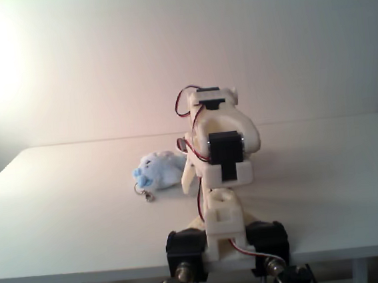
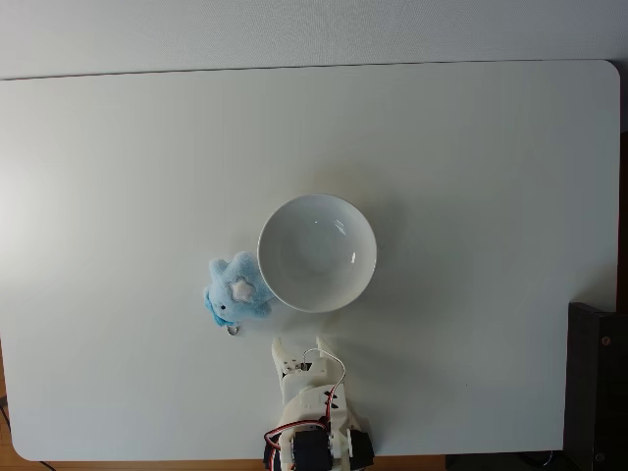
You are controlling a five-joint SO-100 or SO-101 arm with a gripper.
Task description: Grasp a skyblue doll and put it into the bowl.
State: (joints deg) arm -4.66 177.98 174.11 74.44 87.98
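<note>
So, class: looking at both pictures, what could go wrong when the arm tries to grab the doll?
The skyblue doll lies touching the bowl rim, so closing jaws might nudge or tip the bowl. Its keyring trails loose on the table and could snag on the fingers.

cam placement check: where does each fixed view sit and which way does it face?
A fixed view: raised, above table height behind the arm's base, looking forward and down across the table to the wall; the arm's back hides the bowl.
A fixed view: overhead, facing straight down; bowl mid-table, arm and hand at the bottom edge.
Shared: the skyblue doll, the arm, the table.
</note>
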